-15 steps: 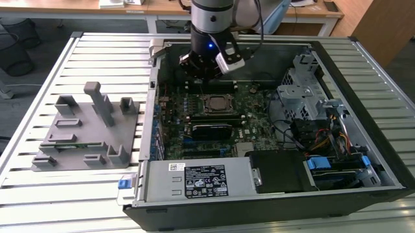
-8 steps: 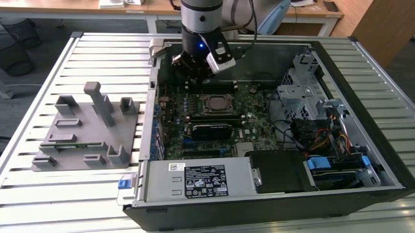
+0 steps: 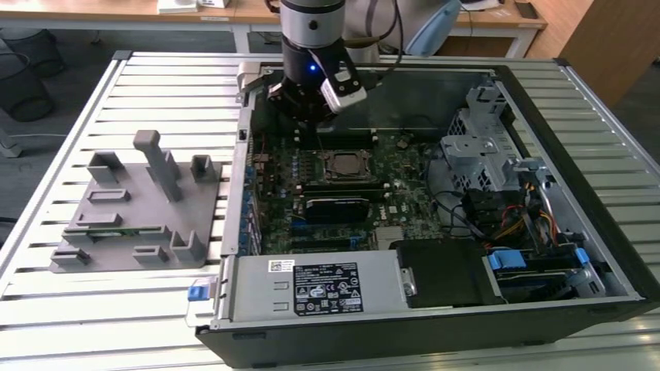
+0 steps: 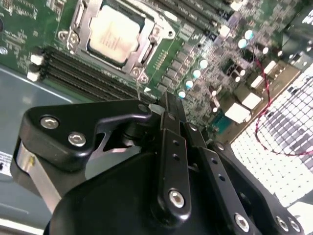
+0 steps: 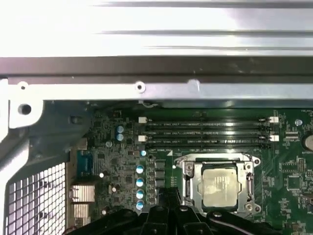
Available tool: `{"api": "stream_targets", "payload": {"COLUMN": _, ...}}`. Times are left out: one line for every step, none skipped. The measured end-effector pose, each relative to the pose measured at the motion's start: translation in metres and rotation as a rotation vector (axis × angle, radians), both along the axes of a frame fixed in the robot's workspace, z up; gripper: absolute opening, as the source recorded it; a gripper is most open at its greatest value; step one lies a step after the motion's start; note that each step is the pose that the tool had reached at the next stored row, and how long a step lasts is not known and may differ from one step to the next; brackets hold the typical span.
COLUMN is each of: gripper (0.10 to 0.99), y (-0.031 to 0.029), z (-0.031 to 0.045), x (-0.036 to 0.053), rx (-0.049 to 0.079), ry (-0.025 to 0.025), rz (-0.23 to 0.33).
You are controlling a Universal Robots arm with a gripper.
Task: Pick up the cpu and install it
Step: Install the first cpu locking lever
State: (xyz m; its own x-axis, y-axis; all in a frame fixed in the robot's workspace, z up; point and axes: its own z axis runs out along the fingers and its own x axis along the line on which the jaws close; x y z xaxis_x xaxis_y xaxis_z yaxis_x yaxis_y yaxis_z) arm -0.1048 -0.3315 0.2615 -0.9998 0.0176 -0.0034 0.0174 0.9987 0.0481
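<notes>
- Pale silver-white metal with a dull brushed sheen atop the cpu (image 5: 218, 186), ringed by the brighter metal of the socket bracket (image 5: 187, 183).
- Green lacquered gloss across the motherboard (image 5: 293, 183).
- Smooth satin-black casing and bright steel screws on the gripper (image 4: 168, 100).
- Matt grey plastic for the fixture (image 3: 134, 224).
- Ribbed pale metal, softly shiny, for the tabletop (image 3: 154, 85).
- Bare grey sheet metal and a paper label on the power supply (image 3: 309, 287).

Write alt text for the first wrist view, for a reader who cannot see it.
A pale square cpu lies in its metal-framed socket on a green motherboard inside an open computer case. Long black memory slots run between the socket and the case's grey metal wall, and the black gripper hangs close beside the socket.
</notes>
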Motion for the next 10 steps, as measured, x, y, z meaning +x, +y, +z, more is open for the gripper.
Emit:
{"api": "stream_targets", "payload": {"gripper": 0.106, "y": 0.0017, "z": 0.0000, "x": -0.0010, "rx": 0.000, "ry": -0.0003, "rz": 0.000}}
{"api": "stream_targets", "payload": {"gripper": 0.106, "y": 0.0030, "z": 0.0000, "x": -0.0021, "rx": 0.000, "ry": -0.0006, "rz": 0.000}}
{"api": "stream_targets", "payload": {"gripper": 0.106, "y": 0.0048, "z": -0.0001, "x": -0.0027, "rx": 0.000, "ry": -0.0008, "rz": 0.000}}
{"api": "stream_targets", "payload": {"gripper": 0.106, "y": 0.0064, "z": -0.0002, "x": -0.0034, "rx": 0.000, "ry": -0.0009, "rz": 0.001}}
{"api": "stream_targets", "payload": {"gripper": 0.106, "y": 0.0069, "z": -0.0004, "x": -0.0043, "rx": 0.000, "ry": -0.0020, "rz": 0.001}}
{"api": "stream_targets", "payload": {"gripper": 0.106, "y": 0.0074, "z": -0.0005, "x": -0.0047, "rx": 0.000, "ry": -0.0036, "rz": 0.001}}
{"api": "stream_targets", "payload": {"gripper": 0.106, "y": 0.0081, "z": -0.0005, "x": -0.0049, "rx": 0.000, "ry": -0.0044, "rz": 0.001}}
{"api": "stream_targets", "payload": {"gripper": 0.106, "y": 0.0089, "z": -0.0005, "x": -0.0051, "rx": 0.000, "ry": -0.0053, "rz": 0.002}}
{"api": "stream_targets", "payload": {"gripper": 0.106, "y": 0.0109, "z": -0.0005, "x": -0.0051, "rx": 0.000, "ry": -0.0057, "rz": 0.003}}
{"api": "stream_targets", "payload": {"gripper": 0.106, "y": 0.0129, "z": -0.0006, "x": -0.0051, "rx": 0.000, "ry": -0.0062, "rz": 0.004}}
